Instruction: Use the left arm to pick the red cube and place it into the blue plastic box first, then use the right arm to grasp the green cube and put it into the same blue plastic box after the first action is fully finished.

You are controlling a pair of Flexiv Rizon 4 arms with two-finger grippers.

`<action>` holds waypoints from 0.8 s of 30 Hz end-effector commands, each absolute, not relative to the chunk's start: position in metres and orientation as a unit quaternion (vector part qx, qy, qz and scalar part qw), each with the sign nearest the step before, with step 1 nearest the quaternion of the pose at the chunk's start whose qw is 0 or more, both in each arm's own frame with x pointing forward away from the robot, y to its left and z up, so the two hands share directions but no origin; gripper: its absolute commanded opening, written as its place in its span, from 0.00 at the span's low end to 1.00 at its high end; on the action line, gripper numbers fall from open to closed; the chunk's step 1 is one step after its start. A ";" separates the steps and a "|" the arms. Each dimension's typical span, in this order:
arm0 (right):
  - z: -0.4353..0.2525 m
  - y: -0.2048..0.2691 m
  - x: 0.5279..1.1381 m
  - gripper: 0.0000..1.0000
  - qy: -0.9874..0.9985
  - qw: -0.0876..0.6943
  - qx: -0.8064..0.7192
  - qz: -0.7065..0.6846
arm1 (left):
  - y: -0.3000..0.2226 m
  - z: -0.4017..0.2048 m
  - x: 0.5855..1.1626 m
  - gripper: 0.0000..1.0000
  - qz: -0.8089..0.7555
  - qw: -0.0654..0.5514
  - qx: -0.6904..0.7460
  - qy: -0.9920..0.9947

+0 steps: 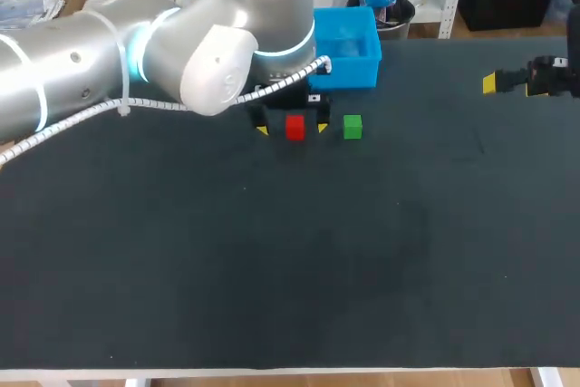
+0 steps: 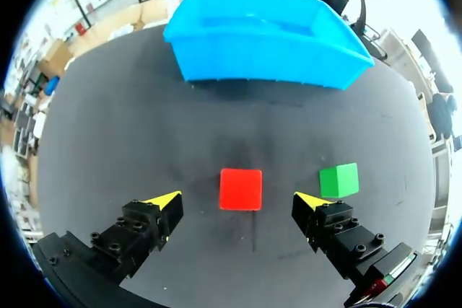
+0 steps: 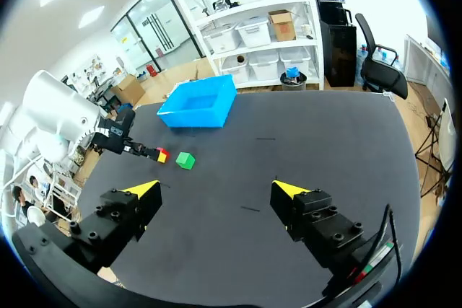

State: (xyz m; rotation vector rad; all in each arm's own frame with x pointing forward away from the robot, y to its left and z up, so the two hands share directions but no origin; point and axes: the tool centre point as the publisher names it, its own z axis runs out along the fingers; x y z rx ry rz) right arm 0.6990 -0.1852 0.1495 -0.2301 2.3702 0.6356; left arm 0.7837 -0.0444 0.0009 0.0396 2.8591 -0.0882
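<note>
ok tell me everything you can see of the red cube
The red cube is a small, plain block, matte and evenly bright red, with flat faces and crisp edges. It sits flat on the dark table, not tilted. The left gripper is open around it, one yellow-tipped finger on each side with a gap to both, so only the table touches it. The green cube lies apart beside it; the blue plastic box stands farther ahead.
</note>
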 end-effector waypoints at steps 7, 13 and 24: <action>0.149 -0.185 0.700 1.00 0.908 0.332 -0.088 0.242 | -0.047 -0.008 0.788 1.00 -0.028 0.140 0.017 0.990; 0.149 -0.185 0.700 1.00 0.908 0.332 -0.088 0.242 | -0.046 -0.009 0.789 1.00 -0.024 0.140 0.017 0.990; 0.149 -0.185 0.700 1.00 0.908 0.332 -0.088 0.242 | -0.045 -0.011 0.792 0.00 -0.025 0.148 0.019 0.988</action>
